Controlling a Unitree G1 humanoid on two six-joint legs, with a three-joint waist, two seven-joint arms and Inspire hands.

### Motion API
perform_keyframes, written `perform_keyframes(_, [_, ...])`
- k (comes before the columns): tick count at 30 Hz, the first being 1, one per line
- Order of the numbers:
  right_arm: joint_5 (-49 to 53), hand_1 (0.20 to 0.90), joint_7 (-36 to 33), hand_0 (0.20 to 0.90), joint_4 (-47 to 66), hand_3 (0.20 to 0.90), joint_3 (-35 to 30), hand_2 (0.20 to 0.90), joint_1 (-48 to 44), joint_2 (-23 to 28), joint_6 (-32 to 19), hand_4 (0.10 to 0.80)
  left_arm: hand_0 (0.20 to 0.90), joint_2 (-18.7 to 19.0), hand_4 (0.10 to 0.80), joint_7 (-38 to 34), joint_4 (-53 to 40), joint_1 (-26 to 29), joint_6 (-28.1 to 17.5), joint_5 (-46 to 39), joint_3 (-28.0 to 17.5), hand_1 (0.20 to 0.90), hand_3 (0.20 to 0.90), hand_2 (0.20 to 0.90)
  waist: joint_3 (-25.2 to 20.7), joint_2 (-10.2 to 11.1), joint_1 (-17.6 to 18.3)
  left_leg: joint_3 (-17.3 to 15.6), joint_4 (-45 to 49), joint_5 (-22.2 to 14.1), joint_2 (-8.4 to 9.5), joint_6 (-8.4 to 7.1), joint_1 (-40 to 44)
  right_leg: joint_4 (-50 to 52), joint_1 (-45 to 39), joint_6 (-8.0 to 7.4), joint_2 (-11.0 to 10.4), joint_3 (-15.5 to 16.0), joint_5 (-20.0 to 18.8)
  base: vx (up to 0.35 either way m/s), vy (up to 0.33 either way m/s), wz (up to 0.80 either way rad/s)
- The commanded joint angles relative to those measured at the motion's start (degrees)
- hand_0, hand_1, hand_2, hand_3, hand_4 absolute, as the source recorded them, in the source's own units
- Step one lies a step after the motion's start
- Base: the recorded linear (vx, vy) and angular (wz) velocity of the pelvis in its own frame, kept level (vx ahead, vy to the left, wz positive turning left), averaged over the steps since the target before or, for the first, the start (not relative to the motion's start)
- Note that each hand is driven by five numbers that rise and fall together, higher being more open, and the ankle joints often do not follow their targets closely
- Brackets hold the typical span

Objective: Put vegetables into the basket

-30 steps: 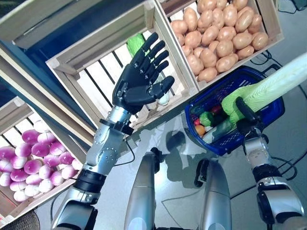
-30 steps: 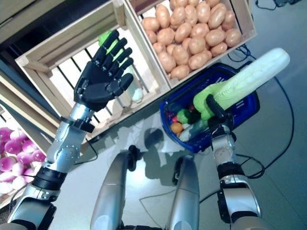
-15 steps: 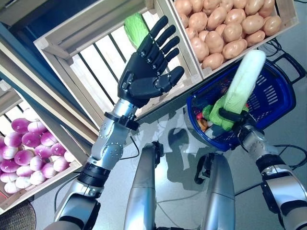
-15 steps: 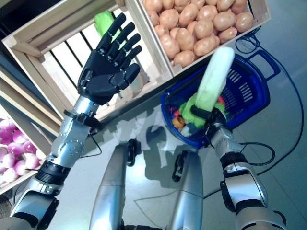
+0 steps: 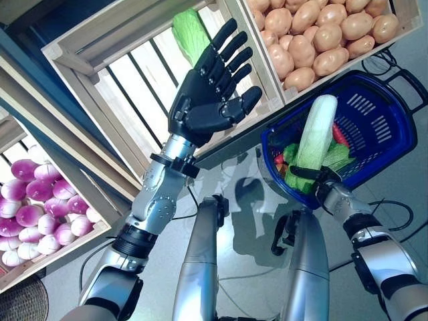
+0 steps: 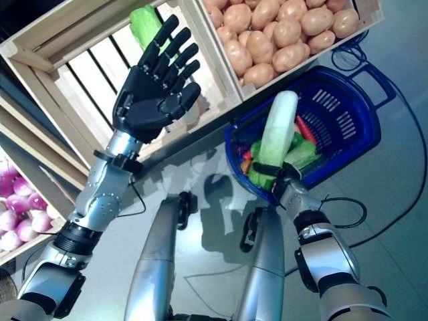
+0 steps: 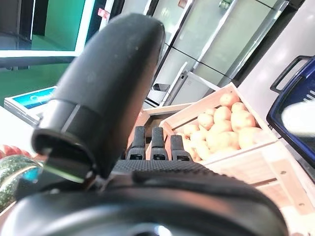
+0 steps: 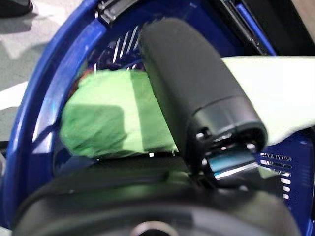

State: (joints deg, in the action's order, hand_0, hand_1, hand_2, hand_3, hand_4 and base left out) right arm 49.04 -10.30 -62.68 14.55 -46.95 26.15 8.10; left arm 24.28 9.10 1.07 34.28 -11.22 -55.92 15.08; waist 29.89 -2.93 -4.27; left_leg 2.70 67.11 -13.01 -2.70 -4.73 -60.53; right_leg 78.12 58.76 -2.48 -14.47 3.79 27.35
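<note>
My right hand point(image 5: 319, 182) is shut on the leafy green end of a long pale napa cabbage point(image 5: 315, 137). It holds the cabbage nearly upright, with its lower end inside the blue basket point(image 5: 378, 127) on the floor. In the right wrist view my thumb point(image 8: 192, 83) lies across the cabbage's green leaves point(image 8: 113, 118) above the basket's rim point(image 8: 29, 128). A red pepper point(image 5: 340, 136) and other green and orange vegetables lie in the basket. My left hand point(image 5: 210, 93) is raised, open and empty, in front of a slatted crate, just below a green cabbage point(image 5: 189, 27) there.
The wooden stand's tilted crates point(image 5: 100, 80) fill the far side, right behind the basket and my left hand. Another crate point(image 5: 40, 221) sits low at the left. Grey floor point(image 5: 401, 221) lies to the right of the basket.
My right hand has swung the napa cabbage from slanting out to the right to nearly upright and lowered it into the basket. The left hand keeps its raised, open pose.
</note>
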Motion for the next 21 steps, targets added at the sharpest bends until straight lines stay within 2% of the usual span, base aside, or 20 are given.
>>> perform_keyframes(1, [-8.66,0.9,-5.1,0.9,1.79,0.9,-0.19,0.9,-5.35,-0.13,-4.97,0.8,0.9,-3.26,0.8,0.8,-7.02,5.88,-4.68,-0.85,-2.04,0.9,0.9,0.9,-0.09,-1.54,-0.19,-3.17,2.21,-7.84,1.49,4.71,5.39,-6.3,-3.84,2.14,2.22,-0.21,-6.55,0.0,0.0,0.0])
perform_keyframes(5, [-12.88,0.9,-9.45,0.9,0.64,0.9,1.37,0.9,-6.03,1.01,-5.17,0.8,0.9,-3.0,0.8,0.54,-6.37,5.58,-5.03,-1.83,-1.61,0.9,0.9,0.9,-0.09,-1.58,-0.14,-3.47,1.29,-7.42,0.96,4.83,6.26,-7.41,-4.69,2.05,2.5,-0.18,-7.11,0.0,0.0,0.0])
perform_keyframes(9, [-28.5,0.9,-19.95,0.9,-0.28,0.9,4.23,0.9,-7.12,2.64,0.61,0.8,0.9,-1.85,0.8,1.19,-6.0,5.35,-3.5,0.22,-1.2,0.9,0.9,0.9,-0.09,-1.63,-0.14,-3.71,-0.85,-6.37,0.47,4.8,7.42,-9.28,-5.6,1.81,3.03,-0.09,-8.26,0.0,0.0,0.0])
perform_keyframes(11, [-31.42,0.9,-26.7,0.9,-0.49,0.9,6.01,0.9,-7.88,3.9,5.05,0.8,0.9,-0.08,0.8,0.14,-6.12,5.52,-2.75,3.85,-0.43,0.9,0.9,0.9,-0.09,-1.84,-0.15,-4.01,-2.68,-5.88,0.05,4.83,8.39,-11.34,-6.7,1.75,3.23,0.1,-8.89,0.0,0.0,0.0])
perform_keyframes(13, [-32.45,0.9,-29.11,0.9,-0.87,0.9,6.11,0.9,-8.36,4.29,6.07,0.8,0.9,1.2,0.8,-0.54,-5.92,5.57,-3.07,5.8,-0.19,0.9,0.9,0.9,-0.09,-2.09,-0.23,-4.27,-3.89,-5.72,-0.04,4.88,9.17,-12.32,-7.34,1.65,3.34,0.18,-9.13,0.0,0.0,0.0])
perform_keyframes(18, [-38.49,0.9,-36.22,0.9,0.23,0.9,7.14,0.9,-9.57,6.57,8.56,0.8,0.9,6.31,0.8,-4.83,-6.22,5.93,-4.37,16.58,-0.16,0.9,0.9,0.9,-0.09,-2.85,-0.57,-4.99,-7.78,-4.81,-0.04,4.88,10.93,-15.51,-8.95,1.47,3.57,0.5,-10.06,-0.033,-0.005,-0.03])
perform_keyframes(19, [-38.03,0.9,-36.71,0.9,1.28,0.9,7.28,0.9,-9.66,7.28,7.73,0.8,0.9,7.86,0.8,-7.0,-6.53,6.08,-4.45,21.67,-0.55,0.9,0.9,0.9,-0.09,-2.98,-0.66,-5.28,-8.94,-3.16,-0.03,5.12,10.17,-16.59,-8.31,1.89,3.58,0.81,-11.44,-0.096,-0.024,0.01])
perform_keyframes(21, [-36.9,0.9,-36.42,0.9,3.51,0.9,7.05,0.9,-8.72,7.88,6.13,0.8,0.9,10.5,0.8,-11.25,-6.15,5.65,-4.45,30.48,-1.31,0.9,0.9,0.9,-0.09,-3.03,-0.76,-5.48,-10.11,-2.93,0.1,4.95,10.92,-17.64,-9.17,1.84,3.67,1.0,-11.54,-0.044,-0.017,0.07])
